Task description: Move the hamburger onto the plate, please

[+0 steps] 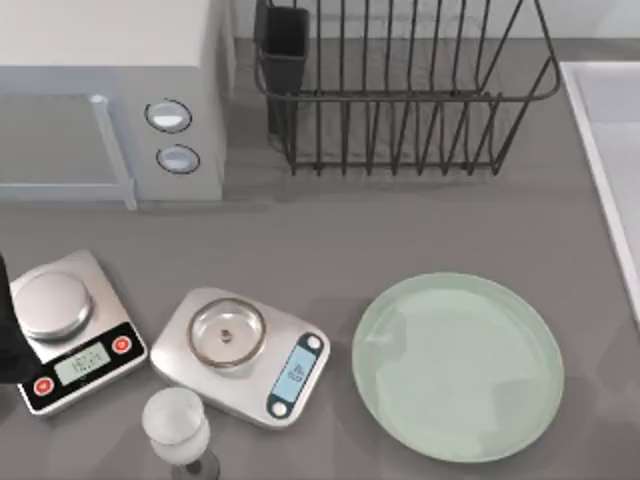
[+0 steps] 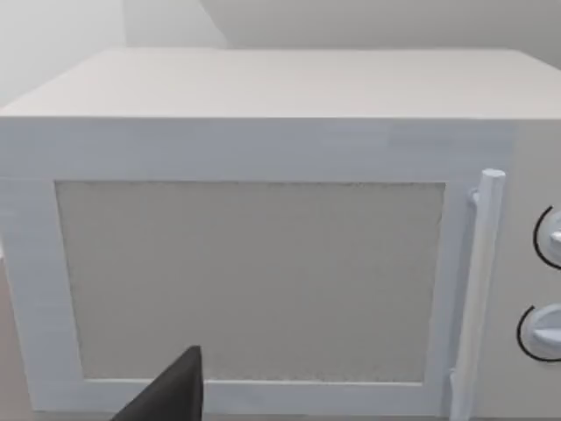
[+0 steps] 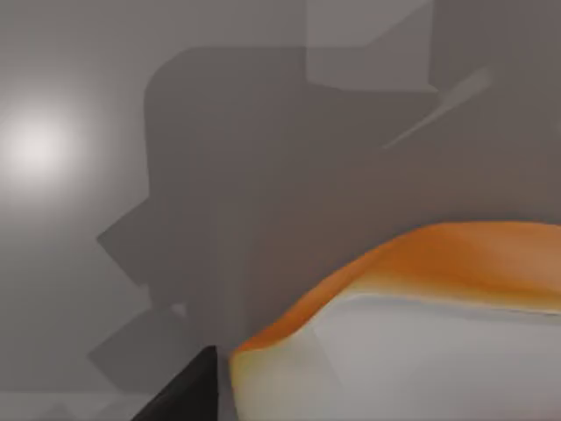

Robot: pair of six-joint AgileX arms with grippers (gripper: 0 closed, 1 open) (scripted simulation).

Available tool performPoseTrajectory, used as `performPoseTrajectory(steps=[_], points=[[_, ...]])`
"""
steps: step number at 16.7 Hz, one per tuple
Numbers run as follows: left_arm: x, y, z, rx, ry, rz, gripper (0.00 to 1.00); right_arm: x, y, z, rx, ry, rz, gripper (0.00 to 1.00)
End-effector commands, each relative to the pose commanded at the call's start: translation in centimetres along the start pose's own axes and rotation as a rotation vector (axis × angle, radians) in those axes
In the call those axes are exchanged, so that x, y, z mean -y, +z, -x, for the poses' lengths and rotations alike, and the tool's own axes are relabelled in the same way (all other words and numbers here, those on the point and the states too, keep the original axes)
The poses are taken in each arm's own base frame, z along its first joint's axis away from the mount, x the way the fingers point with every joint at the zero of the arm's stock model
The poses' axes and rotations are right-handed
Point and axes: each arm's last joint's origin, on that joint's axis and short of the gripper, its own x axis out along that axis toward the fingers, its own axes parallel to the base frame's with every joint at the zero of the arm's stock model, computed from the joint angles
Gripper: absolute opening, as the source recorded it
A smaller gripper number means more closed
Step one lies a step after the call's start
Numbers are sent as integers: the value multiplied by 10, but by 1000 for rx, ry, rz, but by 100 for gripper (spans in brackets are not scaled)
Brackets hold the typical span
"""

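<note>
Grey bench [image 1: 330, 240], plate [image 1: 458, 366] empty, hamburger [image 3: 421, 263] right against the right gripper's camera, can't tell either gripper's state, so a weak hold might drop it short.

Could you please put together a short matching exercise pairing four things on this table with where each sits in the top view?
Things:
1. plate
2. microwave
3. dish rack
4. wine glass

Places:
A. far left corner of the table
B. near edge, in front of the two scales
C. near right part of the table
D. far side, right of the microwave

Pairs: 1-C, 2-A, 3-D, 4-B
</note>
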Motion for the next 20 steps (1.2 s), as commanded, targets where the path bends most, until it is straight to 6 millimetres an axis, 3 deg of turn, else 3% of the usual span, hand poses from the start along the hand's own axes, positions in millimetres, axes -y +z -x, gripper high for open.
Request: performPoseTrajectory(steps=[8, 9, 13, 20], points=[[0, 0, 0, 0, 0, 0, 100, 0, 0, 0, 0, 0, 0, 0], [0, 0, 0, 0, 0, 0, 100, 2, 1, 22, 11, -8, -29, 0], [0, 0, 0, 0, 0, 0, 100, 5, 3, 37, 9, -6, -25, 0], [0, 0, 0, 0, 0, 0, 100, 3, 2, 108, -3, 13, -26, 0]])
